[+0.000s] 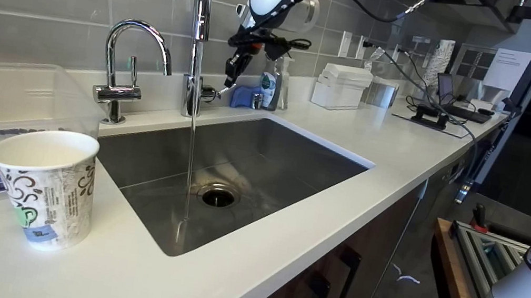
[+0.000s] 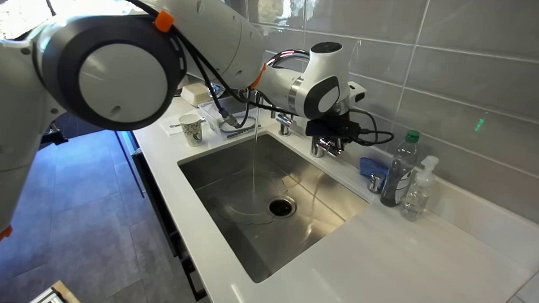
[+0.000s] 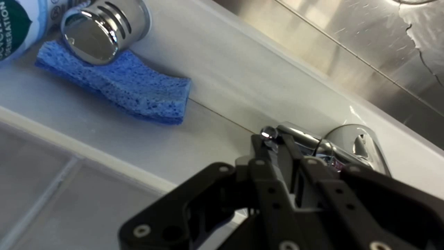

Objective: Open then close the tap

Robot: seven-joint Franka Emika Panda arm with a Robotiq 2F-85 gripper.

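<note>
The tap [image 1: 202, 16] is the tall chrome faucet at the back edge of the sink. Water runs from its spout into the sink in both exterior views. Its side lever [image 1: 224, 91] points away from the tap body toward the blue sponge. My gripper [image 1: 230, 79] comes down from above at the lever. In the wrist view, the fingertips [image 3: 271, 141] sit on either side of the lever, and its round shiny end [image 3: 269, 132] shows between them. The fingers are closed in around the lever. In an exterior view the arm hides part of the tap [image 2: 288, 55].
A short gooseneck faucet [image 1: 114, 92] stands beside the tap. A blue sponge [image 3: 138, 92], a chrome cap [image 3: 100, 33], a soap bottle [image 2: 398, 174] and a pump bottle [image 2: 419, 191] stand near the lever. A paper cup [image 1: 46, 189] and clear bin [image 1: 15, 77] are beyond the sink [image 2: 273, 254].
</note>
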